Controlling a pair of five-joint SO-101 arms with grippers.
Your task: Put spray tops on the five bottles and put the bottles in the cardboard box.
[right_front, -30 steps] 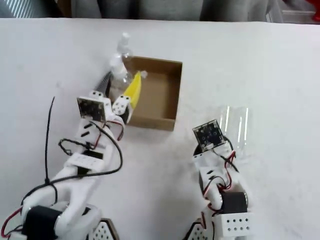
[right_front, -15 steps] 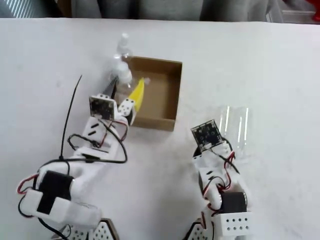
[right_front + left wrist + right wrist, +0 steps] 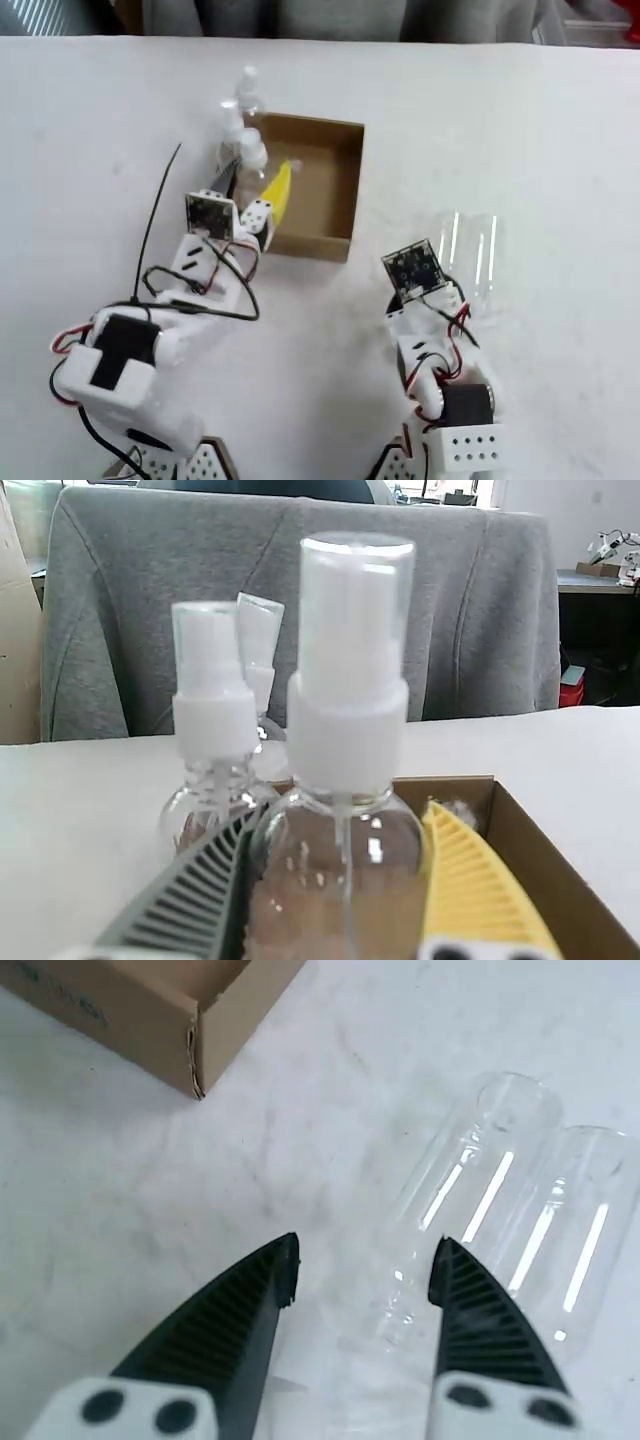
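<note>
My left gripper is shut on a clear round bottle with a white spray top, gripped between a grey finger and a yellow finger. In the high view this held bottle hangs at the left wall of the cardboard box. Two more topped bottles stand just beyond it inside the box; the nearer one shows behind the held bottle. My right gripper is open above the table, next to two clear plastic cylinders.
The box's corner lies a little beyond the right gripper. The clear cylinders are to the right of the box near the right arm. A grey-covered chair back stands past the table's far edge.
The left arm's lower body has swung forward and to the right while its wrist shifted slightly right, with the bottle kept at the box's left wall. The right arm has not moved.
</note>
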